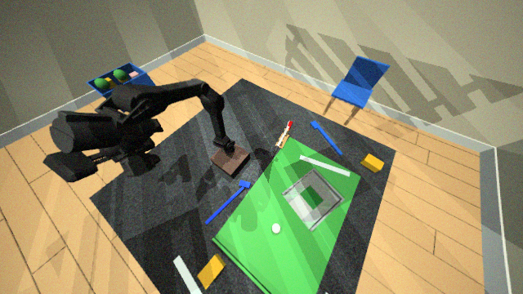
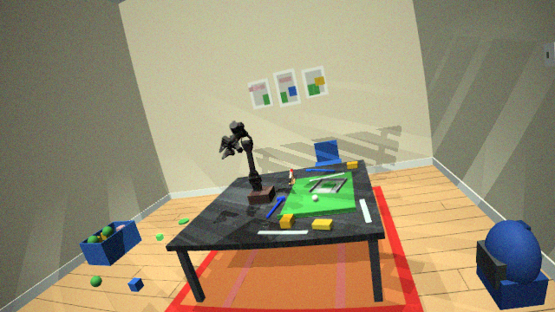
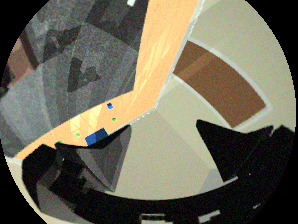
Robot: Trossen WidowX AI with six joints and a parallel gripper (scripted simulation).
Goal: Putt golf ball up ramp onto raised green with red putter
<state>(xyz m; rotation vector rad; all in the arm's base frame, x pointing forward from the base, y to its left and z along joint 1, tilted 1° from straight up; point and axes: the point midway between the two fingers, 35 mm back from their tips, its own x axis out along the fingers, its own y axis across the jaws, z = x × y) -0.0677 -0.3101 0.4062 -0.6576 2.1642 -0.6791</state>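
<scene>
Our black parallel-jaw tool [image 2: 226, 147] hangs wide open and empty, high above the dark surface [image 2: 225, 225], well apart from the slim red-tipped putter [image 1: 284, 133] lying at the green mat's far edge. We should swing over and descend squarely across its shaft.

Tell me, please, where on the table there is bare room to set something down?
The dark table looks bare on the corner stretch between the arm's brown base, the blue stick and the white strip. It is crowded around the green mat, ringed by sticks, strips and yellow blocks.
</scene>
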